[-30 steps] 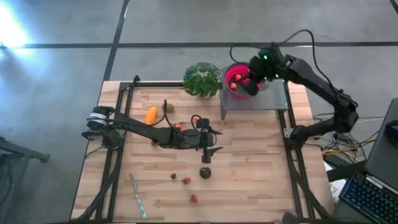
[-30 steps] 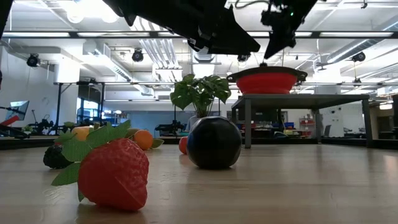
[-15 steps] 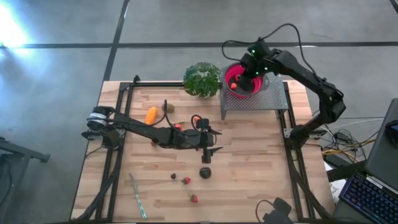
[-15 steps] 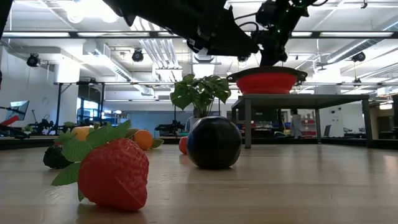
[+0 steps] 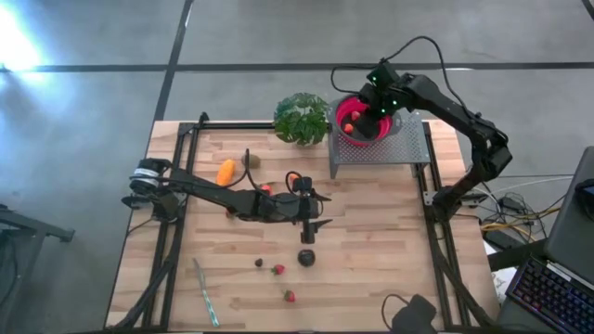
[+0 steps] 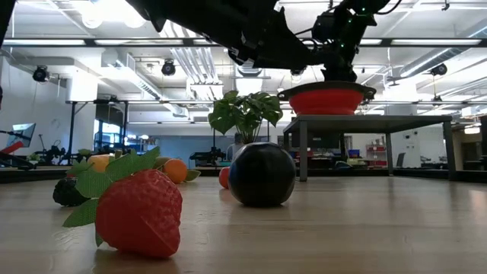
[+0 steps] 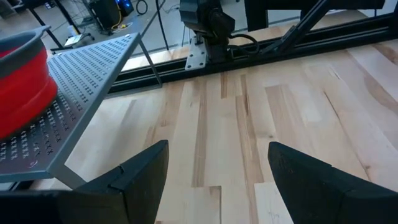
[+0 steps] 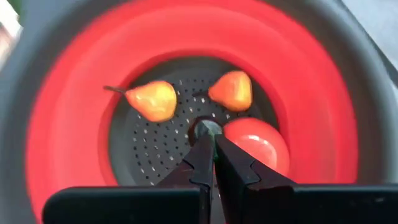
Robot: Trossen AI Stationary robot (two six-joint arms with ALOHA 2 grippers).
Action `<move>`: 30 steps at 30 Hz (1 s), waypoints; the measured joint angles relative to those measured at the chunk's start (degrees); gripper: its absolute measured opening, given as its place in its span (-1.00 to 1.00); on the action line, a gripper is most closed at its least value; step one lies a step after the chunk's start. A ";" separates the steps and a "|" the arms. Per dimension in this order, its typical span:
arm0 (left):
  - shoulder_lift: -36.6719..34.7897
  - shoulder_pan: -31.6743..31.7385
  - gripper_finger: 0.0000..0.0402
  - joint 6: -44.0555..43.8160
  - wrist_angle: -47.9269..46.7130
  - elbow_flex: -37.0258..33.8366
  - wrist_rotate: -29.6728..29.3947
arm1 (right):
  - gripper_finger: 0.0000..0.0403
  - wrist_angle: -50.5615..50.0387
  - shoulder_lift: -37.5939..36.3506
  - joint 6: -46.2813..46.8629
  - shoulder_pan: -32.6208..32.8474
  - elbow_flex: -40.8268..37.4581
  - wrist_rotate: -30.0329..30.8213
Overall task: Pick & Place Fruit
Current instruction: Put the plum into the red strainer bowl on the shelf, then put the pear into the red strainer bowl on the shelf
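In the high view you see the right hand [image 5: 374, 119] only as a dark shape over the red bowl [image 5: 346, 109] on the perforated metal stand [image 5: 406, 147]. The right wrist view shows you more: its fingers are pressed together, with a small dark piece at their tips, though you cannot tell if it is gripped. Just beyond the tips lie two yellow-orange pears [image 8: 152, 101] and a red apple [image 8: 256, 140], all inside the bowl.

The left hand [image 5: 311, 211] hangs over the middle of the worktop [image 5: 371, 250], fingers apart and empty. The dark round fruit [image 5: 306, 257] lies just below it, apart from the fingers. The low view shows you a strawberry [image 6: 140, 212] close to the camera.
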 joint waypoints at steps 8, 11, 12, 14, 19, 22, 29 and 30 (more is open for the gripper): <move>0.00 0.00 0.39 -0.01 -0.01 0.00 0.00 | -0.93 0.04 -0.24 -0.06 -0.12 0.00 0.18; 0.00 0.01 0.39 -0.01 0.01 0.00 0.00 | -0.83 0.04 -0.24 -0.08 -0.12 0.00 0.22; 0.00 0.00 0.39 -0.01 0.01 0.00 0.00 | -0.79 0.05 -0.24 -0.08 -0.12 0.00 0.22; 0.00 0.02 0.39 -0.01 -0.01 0.00 0.00 | -0.70 0.06 -0.24 -0.16 -0.12 0.00 0.25; 0.00 0.01 0.39 -0.01 -0.03 0.00 0.00 | -0.48 -0.65 -0.26 -2.41 -0.12 0.55 1.95; 0.00 0.02 0.39 0.01 -0.47 0.00 0.00 | -0.39 -0.86 -0.87 -2.92 -0.08 2.08 2.21; 0.00 0.01 0.39 0.01 -2.32 0.00 -0.02 | -0.28 -2.39 -5.45 -2.82 0.73 5.89 1.63; 0.00 0.00 0.39 0.01 -2.93 0.00 -0.01 | -0.27 -2.99 -6.44 -2.84 1.02 5.98 1.59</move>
